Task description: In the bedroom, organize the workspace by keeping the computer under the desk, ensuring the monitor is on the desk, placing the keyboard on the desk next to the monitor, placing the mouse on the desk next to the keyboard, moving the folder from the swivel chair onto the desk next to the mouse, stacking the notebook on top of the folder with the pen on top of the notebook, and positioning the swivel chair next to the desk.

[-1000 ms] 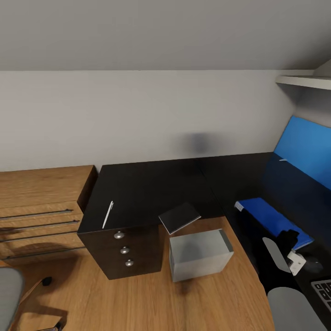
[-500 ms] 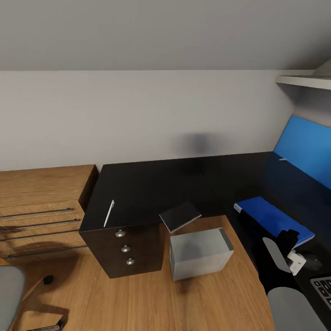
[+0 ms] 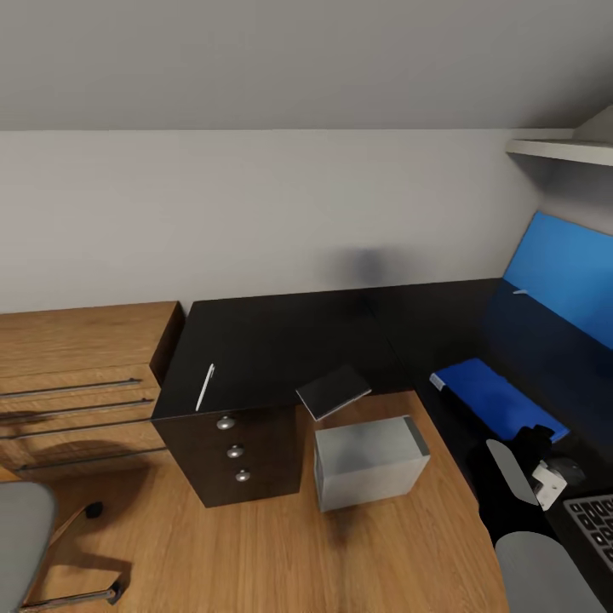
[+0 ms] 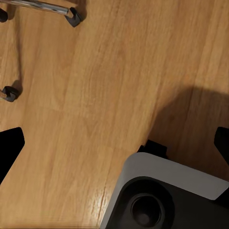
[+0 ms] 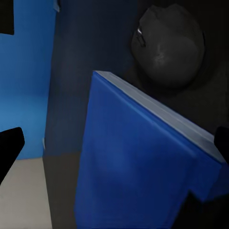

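The flat bright blue folder (image 3: 495,398) lies on the black desk (image 3: 281,340), long axis running diagonally toward the dark keyboard (image 3: 596,524); the view has shifted slightly right since earlier. Both jaws stand released, nothing between them.

Attic bedroom with a home workspace.

Sloped grey ceiling (image 3: 298,60), wood floor (image 3: 281,553), oak dresser (image 3: 77,383) beside the black L-shaped desk (image 3: 272,349), blue back panel (image 3: 562,272).

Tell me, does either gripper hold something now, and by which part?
Nothing is held. The right gripper is open above the folder on the desk; the left gripper is open over bare floor.
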